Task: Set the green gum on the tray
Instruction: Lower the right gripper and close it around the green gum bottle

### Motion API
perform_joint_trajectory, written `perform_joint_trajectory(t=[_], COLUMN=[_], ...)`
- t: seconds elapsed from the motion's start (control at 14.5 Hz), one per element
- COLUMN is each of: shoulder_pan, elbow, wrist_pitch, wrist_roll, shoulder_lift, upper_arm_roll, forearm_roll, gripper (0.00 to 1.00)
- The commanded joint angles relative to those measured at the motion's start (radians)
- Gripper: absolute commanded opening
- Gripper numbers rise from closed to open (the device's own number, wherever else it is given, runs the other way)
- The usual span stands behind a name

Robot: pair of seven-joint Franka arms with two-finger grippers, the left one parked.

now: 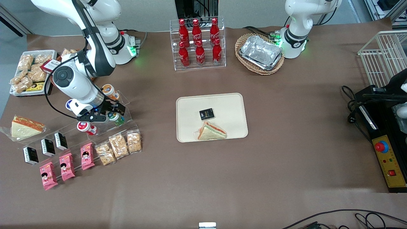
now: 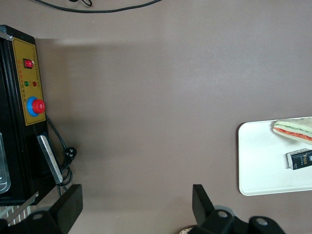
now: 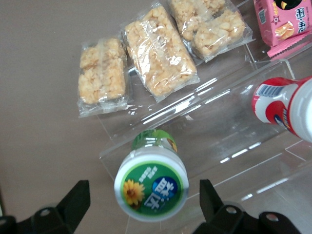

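Gripper [image 3: 142, 207] spread wide, straddling green gum [image 3: 151, 181], untouched | bottle sits on clear acrylic step rack [image 1: 122, 109], middle-left of front view | likely light, rigid, slick plastic | pinch white-rimmed lid sides | cream tray [image 1: 190, 127] frame centre

You have a counter [image 1: 286, 165] with a smooth brown top filling nearly the whole front view, lit evenly from above with faint pale reflections near six o'clock. At twelve o'clock a light grey wall [image 1: 152, 14] runs along its edge, and at ten o'clock a strip of grey-blue floor [image 1: 6, 63] shows.
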Motion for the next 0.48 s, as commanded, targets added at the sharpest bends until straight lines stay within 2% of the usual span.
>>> perform_joint_trajectory(t=[0.0,0.07,0.41], shoulder_pan=[-0.002,-0.004,-0.011], elbow=[-0.004,-0.004,-0.002], wrist_pitch=[0.049,0.049,0.066], wrist_roll=[-0.012,-0.029,-0.063], shoulder_lift=[0.029,0.029,0.041], upper_arm_roll=[-0.004,-0.004,-0.009], forearm_roll=[-0.015,-0.015,-0.015], gripper=[0.96,0.92,0.53])
